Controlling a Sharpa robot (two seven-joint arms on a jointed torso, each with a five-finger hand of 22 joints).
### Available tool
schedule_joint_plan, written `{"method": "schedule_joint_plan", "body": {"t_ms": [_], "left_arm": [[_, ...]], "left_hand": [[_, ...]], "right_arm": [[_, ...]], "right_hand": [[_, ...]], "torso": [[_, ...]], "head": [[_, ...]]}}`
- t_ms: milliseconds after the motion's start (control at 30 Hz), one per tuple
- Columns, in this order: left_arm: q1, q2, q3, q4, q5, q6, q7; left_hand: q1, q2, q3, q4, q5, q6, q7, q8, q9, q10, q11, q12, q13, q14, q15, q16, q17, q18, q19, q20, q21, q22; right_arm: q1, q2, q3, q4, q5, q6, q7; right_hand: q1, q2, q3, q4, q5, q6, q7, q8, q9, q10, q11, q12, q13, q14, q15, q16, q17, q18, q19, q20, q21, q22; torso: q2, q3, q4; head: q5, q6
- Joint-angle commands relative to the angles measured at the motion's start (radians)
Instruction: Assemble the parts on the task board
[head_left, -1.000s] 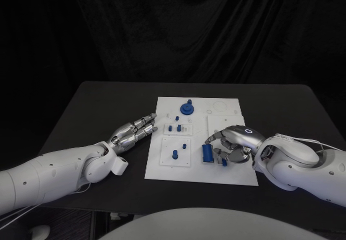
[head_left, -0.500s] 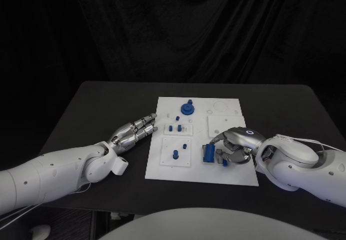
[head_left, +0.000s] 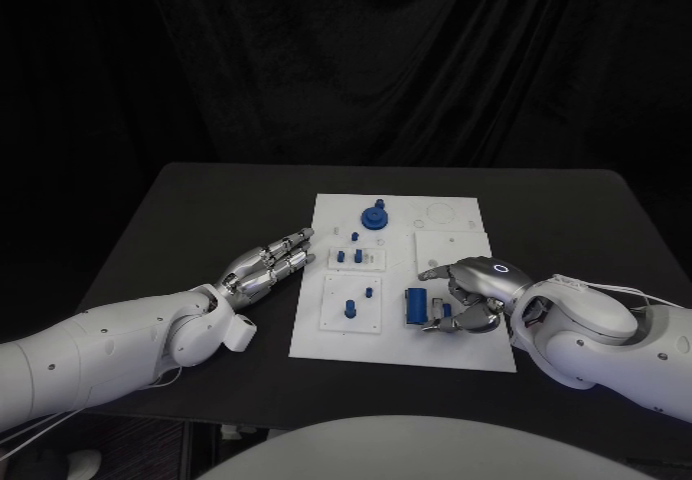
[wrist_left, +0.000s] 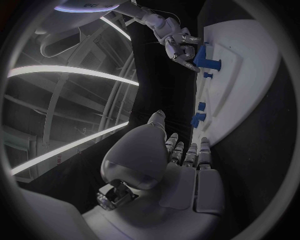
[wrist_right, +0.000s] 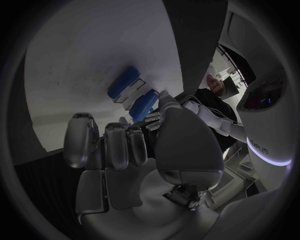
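Spanning most of the head view is a matte black rectangular table (head_left: 188, 215), and at its middle a flat white rectangular task board (head_left: 404, 350) is laid. Two white arms are stretched over the table. The silver left hand (head_left: 267, 263) is held just off the board's left edge, above the dark tabletop, its fingers straight and slightly apart, with nothing gripped. The silver right hand (head_left: 469, 290) is curled over the near right part of the board; a blue block-shaped part (head_left: 415, 306) is seen right at its fingertips (head_left: 427, 272), but whether the block is pinched or merely touched cannot be told. In the right wrist view the same blue block (wrist_right: 143, 105) is seen against the fingers, with a second blue piece (wrist_right: 123, 82) beside it. Toward the board's far edge a round blue knobbed part (head_left: 375, 217) is stood upright. Small blue pegs (head_left: 346, 257) are set in the middle-left plate, and further small pegs (head_left: 361, 301) are seen in the plate nearer the robot.
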Motion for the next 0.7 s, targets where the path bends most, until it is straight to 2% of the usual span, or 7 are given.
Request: {"method": "schedule_joint_plan", "body": {"t_ms": [33, 233, 433, 500, 533, 600, 700], "left_arm": [[-0.002, 0.000, 0.000, 0.002, 0.006, 0.009, 0.037], [-0.003, -0.001, 0.000, 0.003, 0.006, 0.009, 0.037], [-0.004, -0.005, 0.000, 0.005, 0.006, 0.009, 0.037], [-0.004, -0.006, 0.000, 0.006, 0.006, 0.009, 0.037], [-0.004, -0.007, 0.000, 0.006, 0.006, 0.009, 0.036], [-0.005, -0.007, 0.000, 0.006, 0.006, 0.010, 0.036], [-0.005, -0.007, 0.000, 0.006, 0.006, 0.011, 0.035]], "left_hand": [[0.007, -0.001, 0.004, 0.000, 0.005, 0.000, 0.008, 0.003, 0.001, 0.001, 0.006, -0.004, -0.002, 0.000, 0.008, -0.004, -0.001, 0.007, 0.002, 0.006, 0.000, -0.001], [0.006, 0.000, 0.006, -0.001, 0.005, -0.001, 0.008, 0.003, 0.001, 0.000, 0.006, -0.005, -0.002, 0.000, 0.008, -0.004, -0.001, 0.007, 0.003, 0.006, 0.000, -0.001], [0.006, 0.000, 0.006, -0.001, 0.005, -0.001, 0.008, 0.003, 0.001, 0.000, 0.006, -0.005, -0.002, 0.000, 0.008, -0.004, -0.001, 0.007, 0.003, 0.006, 0.000, -0.001], [0.006, 0.000, 0.006, -0.001, 0.005, -0.001, 0.008, 0.003, 0.001, 0.000, 0.006, -0.005, -0.002, 0.000, 0.008, -0.004, -0.001, 0.007, 0.003, 0.006, 0.000, -0.001], [0.006, 0.000, 0.006, -0.001, 0.005, -0.001, 0.008, 0.003, 0.001, 0.000, 0.006, -0.005, -0.002, 0.000, 0.008, -0.004, -0.001, 0.007, 0.003, 0.006, 0.000, -0.001], [0.006, 0.000, 0.006, -0.001, 0.005, -0.001, 0.008, 0.003, 0.001, 0.000, 0.006, -0.005, -0.002, 0.000, 0.008, -0.004, -0.001, 0.007, 0.003, 0.006, 0.000, -0.001], [0.006, 0.000, 0.006, -0.001, 0.005, -0.001, 0.008, 0.003, 0.001, 0.000, 0.006, -0.005, -0.002, 0.000, 0.008, -0.004, -0.001, 0.007, 0.003, 0.006, 0.000, -0.001]], "right_arm": [[-0.008, -0.009, 0.000, 0.014, -0.099, -0.084, -0.087], [-0.033, -0.020, 0.000, 0.029, -0.156, -0.127, -0.122], [-0.067, -0.014, 0.000, 0.025, -0.193, -0.171, -0.142], [-0.075, -0.012, 0.000, 0.024, -0.197, -0.181, -0.143], [-0.078, -0.010, 0.000, 0.023, -0.199, -0.184, -0.143], [-0.084, -0.005, 0.000, 0.022, -0.201, -0.189, -0.142], [-0.089, 0.001, 0.000, 0.020, -0.202, -0.193, -0.139]], "right_hand": [[-0.021, -0.021, -0.019, 0.001, -0.004, -0.005, 0.007, 0.016, 0.006, -0.008, 0.008, -0.007, 0.095, 0.029, 0.012, -0.007, -0.011, 0.012, -0.012, 0.002, -0.020, 0.160], [-0.061, -0.025, -0.023, 0.001, -0.004, -0.007, 0.012, 0.090, 0.032, -0.006, 0.015, 0.002, 0.108, 0.024, 0.018, -0.006, -0.012, 0.013, -0.018, 0.008, -0.028, 0.159], [-0.056, -0.014, -0.009, 0.000, -0.005, -0.058, 0.013, 0.221, 0.087, -0.010, 0.019, 0.006, 0.109, 0.021, 0.022, -0.006, -0.015, 0.014, -0.021, 0.013, -0.036, 0.158], [-0.023, 0.017, 0.024, -0.003, 0.008, -0.076, 0.011, 0.302, 0.121, -0.011, 0.021, 0.007, 0.109, 0.021, 0.022, -0.006, -0.017, 0.015, -0.021, 0.016, -0.038, 0.158], [-0.009, 0.043, 0.042, -0.003, 0.048, -0.089, 0.010, 0.333, 0.133, -0.011, 0.019, 0.007, 0.109, 0.020, 0.023, -0.007, -0.017, 0.015, -0.021, 0.015, -0.039, 0.158], [0.021, 0.067, 0.065, -0.005, 0.138, -0.153, 0.009, 0.448, 0.177, -0.012, 0.017, 0.008, 0.108, 0.020, 0.022, -0.007, -0.019, 0.016, -0.020, 0.016, -0.041, 0.158], [0.026, 0.074, 0.070, -0.005, 0.169, -0.203, 0.008, 0.525, 0.201, -0.014, 0.016, 0.008, 0.106, 0.020, 0.022, -0.006, -0.019, 0.016, -0.020, 0.014, -0.043, 0.158]], "torso": [[0.000, -0.0011, 0.0006], [0.002, -0.0006, -0.0009], [0.003, 0.0014, -0.0003], [0.002, 0.0006, 0.0006], [0.002, 0.0008, 0.0007], [0.003, 0.0012, 0.0007], [0.003, 0.0007, -0.0008]], "head": [[0.000, 0.000], [0.003, 0.000], [0.007, 0.000], [0.007, 0.000], [0.007, 0.000], [0.005, 0.000], [0.005, 0.000]]}}
